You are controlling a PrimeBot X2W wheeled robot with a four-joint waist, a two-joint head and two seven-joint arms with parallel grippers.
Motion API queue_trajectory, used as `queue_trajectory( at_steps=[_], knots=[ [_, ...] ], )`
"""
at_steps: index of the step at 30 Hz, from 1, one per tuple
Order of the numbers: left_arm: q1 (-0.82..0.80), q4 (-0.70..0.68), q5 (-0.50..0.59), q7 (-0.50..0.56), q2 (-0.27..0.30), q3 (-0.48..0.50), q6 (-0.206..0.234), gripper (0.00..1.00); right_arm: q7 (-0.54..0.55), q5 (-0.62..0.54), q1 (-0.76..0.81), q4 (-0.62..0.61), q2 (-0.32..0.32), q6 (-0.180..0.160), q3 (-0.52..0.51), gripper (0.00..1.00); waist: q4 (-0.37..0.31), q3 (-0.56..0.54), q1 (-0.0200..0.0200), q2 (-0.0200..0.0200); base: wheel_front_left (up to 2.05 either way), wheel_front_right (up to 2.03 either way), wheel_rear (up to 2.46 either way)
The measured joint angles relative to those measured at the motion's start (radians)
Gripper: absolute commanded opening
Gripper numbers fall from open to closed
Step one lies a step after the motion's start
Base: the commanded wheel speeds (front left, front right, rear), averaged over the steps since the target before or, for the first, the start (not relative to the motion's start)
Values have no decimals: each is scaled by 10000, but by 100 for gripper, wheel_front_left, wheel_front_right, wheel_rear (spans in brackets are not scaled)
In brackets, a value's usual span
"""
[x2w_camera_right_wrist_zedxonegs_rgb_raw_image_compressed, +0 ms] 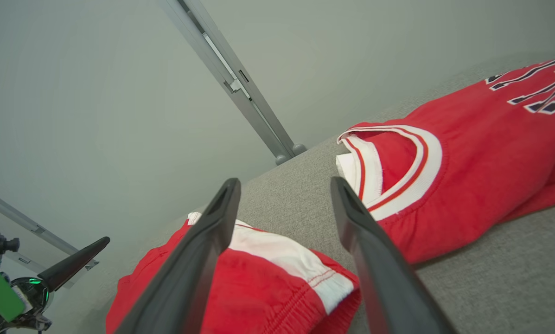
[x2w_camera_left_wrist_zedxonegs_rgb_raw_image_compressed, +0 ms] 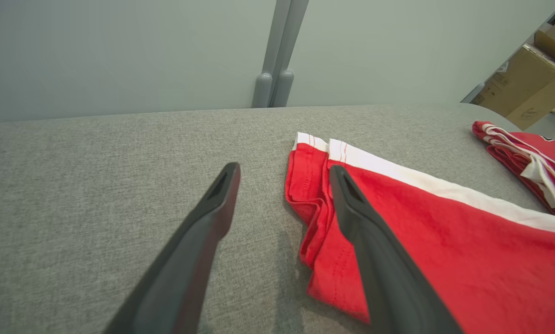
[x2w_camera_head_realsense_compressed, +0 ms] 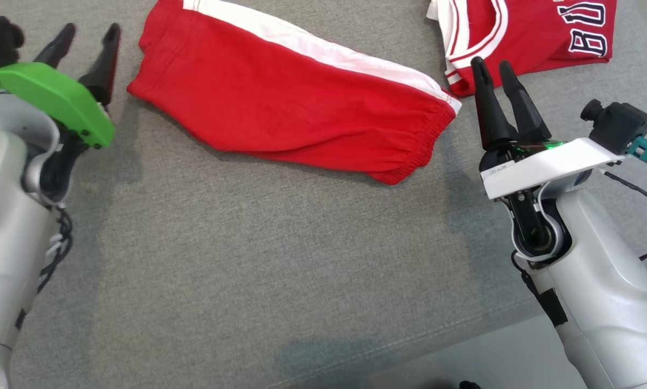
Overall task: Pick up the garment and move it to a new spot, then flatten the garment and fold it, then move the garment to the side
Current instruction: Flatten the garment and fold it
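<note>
red shorts [x2w_camera_head_realsense_compressed: 301, 102] w/ a white side stripe lie folded flat on the grey cloth-covered desk [x2w_camera_head_realsense_compressed: 247, 259], toward the far side and about mid-width. they run at a slant, the elastic waistband end on the robot's right. a red jersey [x2w_camera_head_realsense_compressed: 539, 32] w/ white-and-red trim and dark lettering sits folded further right, near the shorts but apart from them.

left pincer [x2w_camera_head_realsense_compressed: 91, 29] is just beside the shorts' left end, fingers spread wide w/ nothing between them. in its wrist cam [x2w_camera_left_wrist_zedxonegs_rgb_raw_image_compressed: 284, 170] one finger crosses the hem of the shorts [x2w_camera_left_wrist_zedxonegs_rgb_raw_image_compressed: 444, 241] (contact or not, can't tell from here). the jersey [x2w_camera_left_wrist_zedxonegs_rgb_raw_image_compressed: 527, 157] and a cardboard box [x2w_camera_left_wrist_zedxonegs_rgb_raw_image_compressed: 523, 88] show off to the side.

right pincer [x2w_camera_head_realsense_compressed: 491, 63] is also gaping, empty. it stands btwn the waistband end and the jersey, tips by the jersey's trimmed edge. its wrist cam [x2w_camera_right_wrist_zedxonegs_rgb_raw_image_compressed: 284, 183] has the jersey's neckline [x2w_camera_right_wrist_zedxonegs_rgb_raw_image_compressed: 388, 167] on one side and the waistband [x2w_camera_right_wrist_zedxonegs_rgb_raw_image_compressed: 258, 287] on the other.
</note>
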Motion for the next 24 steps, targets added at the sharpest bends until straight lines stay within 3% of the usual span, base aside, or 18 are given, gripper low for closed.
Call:
queue_trajectory(
  at_steps=[3, 16, 24],
  knots=[
    [4, 199, -105, 291, 307, 75, -6, 100, 0, -236, 68, -299, 2, 2, -79, 100, -128, -2, 0, 0, 0, 0, 0],
    [30, 732, -744, 1509, 681, 96, -205, 100, 0, -681, 861, -1158, 173, 2, -614, 100, -1065, 346, 0, 0, 0, 0, 0],
    [-42, 721, -1423, 1971, 493, 217, -290, 100, 0, -857, 1255, -1505, 284, 75, -1093, 100, -1438, 585, 0, 0, 0, 0, 0]
  ],
)
